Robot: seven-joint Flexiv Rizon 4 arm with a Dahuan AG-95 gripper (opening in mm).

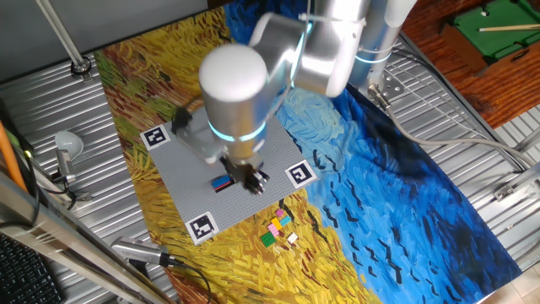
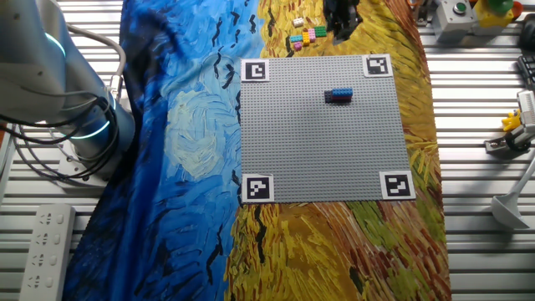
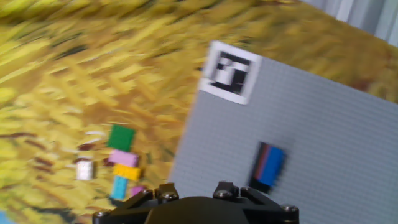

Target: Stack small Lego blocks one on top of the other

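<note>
A blue brick stacked with a red one point(image 1: 222, 181) sits on the grey baseplate point(image 1: 186, 160); it also shows in the other fixed view point(image 2: 338, 95) and, blurred, in the hand view point(image 3: 268, 167). Several loose small Lego blocks point(image 1: 278, 226) lie on the yellow cloth just off the plate's edge, among them green point(image 3: 121, 137), pink point(image 3: 124, 158), yellow point(image 3: 126, 172) and white point(image 3: 84, 169). My gripper point(image 1: 251, 178) hangs above the plate's edge between the stack and the loose blocks, also seen in the other fixed view point(image 2: 341, 21). Its fingers are dark and slightly apart. The hand's two black fingers also show in the hand view.
Black-and-white tags point(image 2: 255, 71) mark the baseplate's corners. The painted cloth point(image 2: 184, 125) covers the table. A power strip point(image 2: 42, 251) and cables lie beside the arm's base. Small toys point(image 2: 510, 134) stand on the metal table at the far side.
</note>
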